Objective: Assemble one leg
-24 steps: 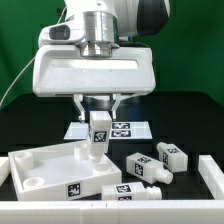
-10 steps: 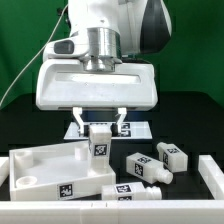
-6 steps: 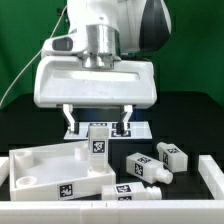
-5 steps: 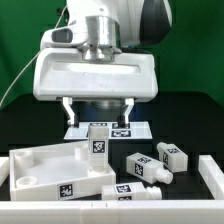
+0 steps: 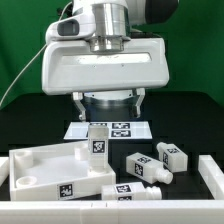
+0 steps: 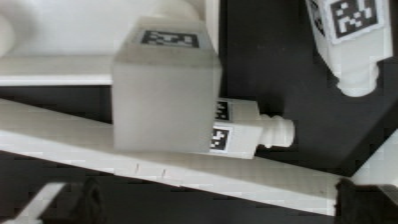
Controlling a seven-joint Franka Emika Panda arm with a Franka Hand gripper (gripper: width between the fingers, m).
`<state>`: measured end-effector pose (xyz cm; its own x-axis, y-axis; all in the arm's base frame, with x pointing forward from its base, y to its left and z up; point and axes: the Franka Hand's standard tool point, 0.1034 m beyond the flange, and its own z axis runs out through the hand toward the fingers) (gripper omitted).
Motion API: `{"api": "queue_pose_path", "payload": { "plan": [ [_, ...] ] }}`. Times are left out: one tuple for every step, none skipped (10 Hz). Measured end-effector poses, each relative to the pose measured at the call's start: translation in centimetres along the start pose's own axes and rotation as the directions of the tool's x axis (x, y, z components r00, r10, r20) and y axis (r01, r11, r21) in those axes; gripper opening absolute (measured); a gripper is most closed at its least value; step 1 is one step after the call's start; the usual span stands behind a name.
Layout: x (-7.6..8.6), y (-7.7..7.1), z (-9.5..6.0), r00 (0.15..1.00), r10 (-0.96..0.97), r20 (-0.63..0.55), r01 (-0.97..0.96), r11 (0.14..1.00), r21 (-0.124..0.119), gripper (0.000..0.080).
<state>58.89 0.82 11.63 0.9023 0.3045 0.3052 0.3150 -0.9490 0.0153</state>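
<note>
You see the gripper hanging above the leg, its jaws spread wide and gripping nothing. The leg stands upright at the white panel, below the fingertips and not touching them. Spare legs lie toward the exterior view's right.

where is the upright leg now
In the exterior view the upright leg stands at the near corner of the white panel on the exterior view's right, below the open gripper, with the marker board behind it.
</note>
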Motion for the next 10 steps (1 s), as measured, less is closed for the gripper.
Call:
{"api": "queue_pose_path", "payload": {
  "plan": [
    [-0.4, 0.0, 0.1, 0.997, 0.029, 0.073, -0.03, 0.999, 0.025, 0.0649],
    [-0.2, 0.0, -0.1, 0.991, 0.054, 0.123, -0.058, 0.998, 0.028, 0.0649],
    [-0.3, 0.2, -0.2, 0.989, 0.066, 0.135, -0.069, 0.997, 0.021, 0.0649],
    [-0.5, 0.6, -0.2, 0.989, 0.075, 0.127, -0.078, 0.997, 0.012, 0.0649],
    [-0.9, 0.9, -0.1, 0.988, 0.087, 0.13, -0.089, 0.996, 0.007, 0.0649],
    [-0.9, 0.9, 0.0, 0.988, 0.087, 0.131, -0.089, 0.996, 0.008, 0.0649],
    [-1.0, 0.9, 0.0, 0.987, 0.087, 0.132, -0.089, 0.996, 0.008, 0.0649],
    [-1.0, 0.9, 0.0, 0.987, 0.087, 0.132, -0.089, 0.996, 0.009, 0.0649],
    [-1.3, 1.0, 0.2, 0.983, 0.116, 0.144, -0.119, 0.993, 0.008, 0.0649],
    [-1.8, 1.5, 0.6, 0.971, 0.167, 0.169, -0.17, 0.985, 0.002, 0.0649]
  ]
}}
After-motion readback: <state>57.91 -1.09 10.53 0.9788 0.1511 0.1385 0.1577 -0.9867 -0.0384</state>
